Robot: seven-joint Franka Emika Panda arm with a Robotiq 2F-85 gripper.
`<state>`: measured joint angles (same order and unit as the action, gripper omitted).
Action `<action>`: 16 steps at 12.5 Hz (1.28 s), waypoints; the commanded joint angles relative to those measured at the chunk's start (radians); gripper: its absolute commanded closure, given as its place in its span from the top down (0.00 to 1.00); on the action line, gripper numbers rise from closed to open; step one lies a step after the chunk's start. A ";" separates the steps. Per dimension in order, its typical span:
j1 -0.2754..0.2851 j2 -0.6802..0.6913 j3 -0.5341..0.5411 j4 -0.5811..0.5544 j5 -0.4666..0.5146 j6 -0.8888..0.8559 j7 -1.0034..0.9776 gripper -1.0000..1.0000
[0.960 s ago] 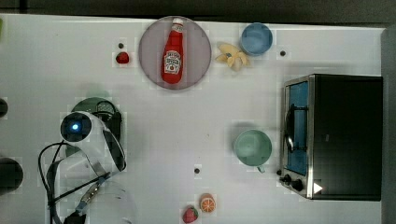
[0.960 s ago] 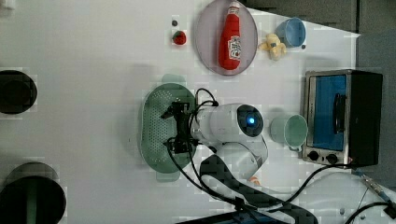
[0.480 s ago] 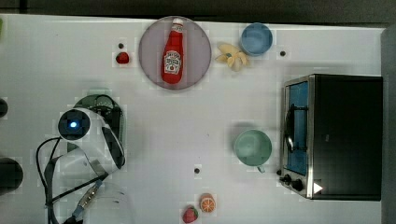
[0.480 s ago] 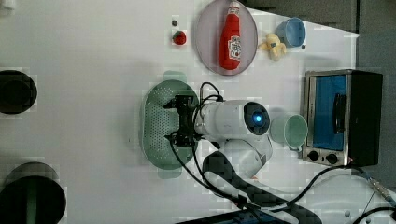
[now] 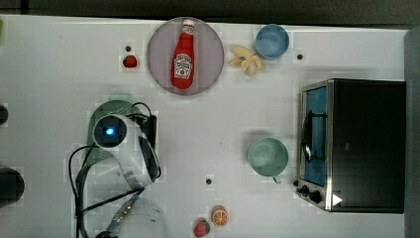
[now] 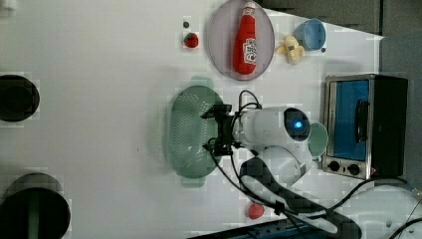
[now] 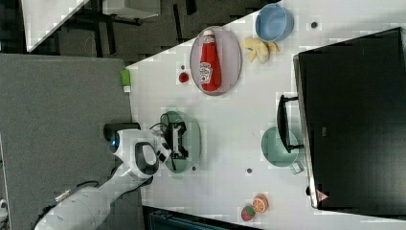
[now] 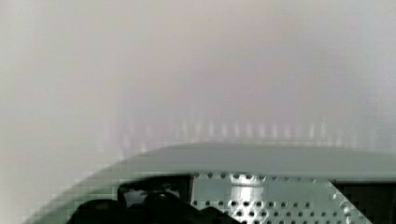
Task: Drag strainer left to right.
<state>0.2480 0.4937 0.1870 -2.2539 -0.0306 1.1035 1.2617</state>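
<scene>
A: White tabletop, cluttered. Pale mint-green oval plastic strainer sitting toward the top view's left, under the arm.

B: Step?

A: Dragging, already under way. Black gripper over the strainer's rim, fingers spread wide, holding nothing.

B: Next?

A: Likely pulling the strainer further toward the top view's right.

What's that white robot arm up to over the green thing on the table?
The arm's hand hangs open over the right side of a pale green strainer in the left view, already dragging it across the white table. Nearby are a ketchup bottle on a plate, a green cup and a toaster oven.
</scene>
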 commanded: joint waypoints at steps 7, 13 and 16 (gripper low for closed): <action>-0.158 -0.082 -0.083 -0.085 0.020 0.022 -0.344 1.00; -0.218 -0.104 -0.168 -0.115 0.020 0.027 -0.536 1.00; -0.226 -0.106 -0.221 -0.116 0.020 0.027 -0.592 1.00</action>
<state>0.0353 0.3857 -0.0525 -2.3750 -0.0005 1.1377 0.7642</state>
